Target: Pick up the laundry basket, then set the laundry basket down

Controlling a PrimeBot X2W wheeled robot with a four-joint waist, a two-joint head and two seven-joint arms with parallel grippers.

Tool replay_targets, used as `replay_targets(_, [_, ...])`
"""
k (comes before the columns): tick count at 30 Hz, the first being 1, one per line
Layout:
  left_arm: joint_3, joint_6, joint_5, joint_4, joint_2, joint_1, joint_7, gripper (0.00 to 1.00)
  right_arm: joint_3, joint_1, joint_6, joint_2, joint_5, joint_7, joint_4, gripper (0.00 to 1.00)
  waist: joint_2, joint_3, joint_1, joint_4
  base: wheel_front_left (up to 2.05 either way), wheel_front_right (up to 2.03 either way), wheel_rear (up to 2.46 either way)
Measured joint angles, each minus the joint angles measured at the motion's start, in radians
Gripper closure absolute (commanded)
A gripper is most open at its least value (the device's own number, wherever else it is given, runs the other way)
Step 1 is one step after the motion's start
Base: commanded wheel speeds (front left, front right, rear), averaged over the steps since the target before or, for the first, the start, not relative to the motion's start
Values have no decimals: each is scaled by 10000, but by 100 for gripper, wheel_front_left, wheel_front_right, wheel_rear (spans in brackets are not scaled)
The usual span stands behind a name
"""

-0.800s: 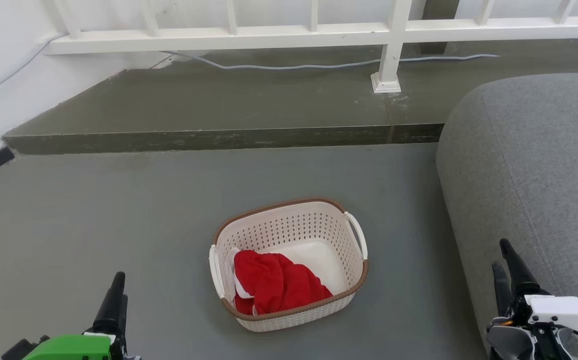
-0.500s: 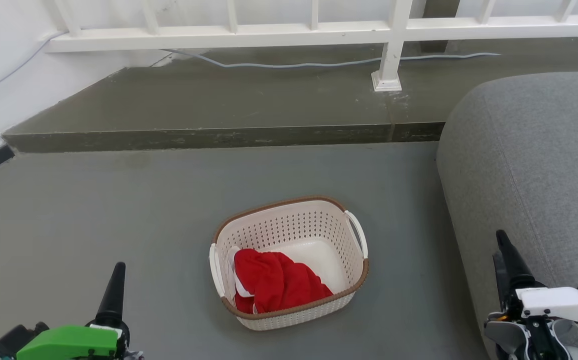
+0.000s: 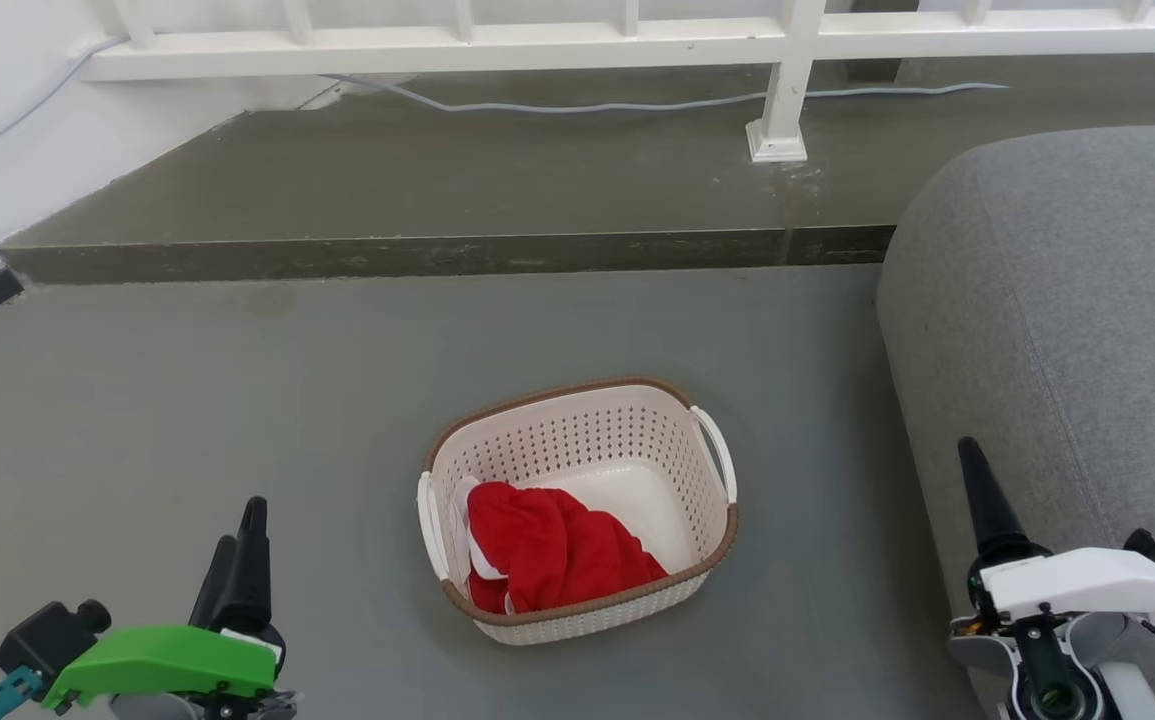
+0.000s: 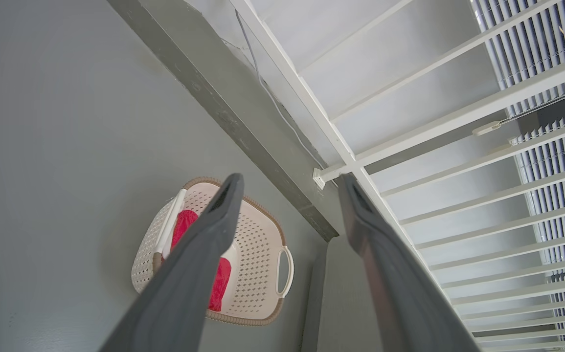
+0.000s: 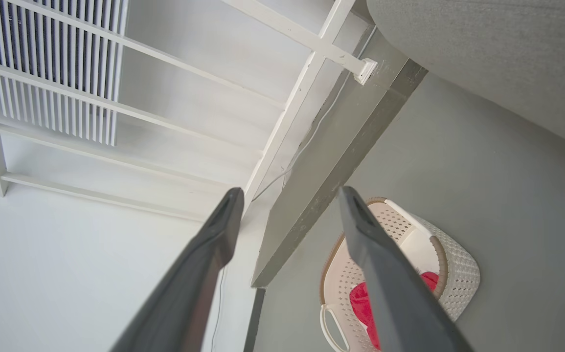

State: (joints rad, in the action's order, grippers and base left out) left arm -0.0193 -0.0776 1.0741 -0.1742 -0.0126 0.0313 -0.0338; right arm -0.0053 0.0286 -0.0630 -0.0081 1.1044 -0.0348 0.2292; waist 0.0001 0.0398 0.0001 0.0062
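1. the basket [image 3: 587, 445] stands upright on the floor [image 3: 187, 420], in front of the step [image 3: 387, 255] and near the sofa [image 3: 1057, 300]; a red cloth [image 3: 547, 560] is heaped in its near left part
2. left gripper [image 4: 290, 178]: fingers spread wide with nothing between them; it hangs well apart from the basket, off the basket's left side
3. right gripper [image 5: 289, 191]: also spread wide and empty; well apart from the basket on the right, just beside the sofa
4. progress, as i judge it: nothing is done yet; the basket is neither gripped nor lifted; what is left is to reach the white side handles [image 3: 719, 465], close on them, lift, then set the basket down
5. writing: no brand, label or text can be read anywhere; the bare part of the basket's bottom looks plain white from the head view
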Motion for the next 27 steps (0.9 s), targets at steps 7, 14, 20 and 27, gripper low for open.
replay_targets(7, [-217, 222, -1162, 334, -21, -2, -219, 0, 336, -10, 217, -25, -1162, -194, -215, 0, 0, 107, 0, 29, 0, 0, 0])
replay_targets(14, [-476, 458, -2205, 606, -36, -2, -477, 0, 639, -35, 410, -69, -2067, -449, -447, 0, 0, 183, 0, 49, 0, 0, 0])
replay_targets(20, [-562, 606, -2984, 800, -46, -2, -646, 0, 861, -49, 568, -88, -2738, -631, -573, 0, 0, 236, 0, 57, 0, 0, 0])
replay_targets(27, [-800, 794, -4011, 1012, -63, -2, -861, 0, 1133, -56, 746, -169, -3659, -882, -798, 0, 0, 304, 0, 66, 0, 0, 0])
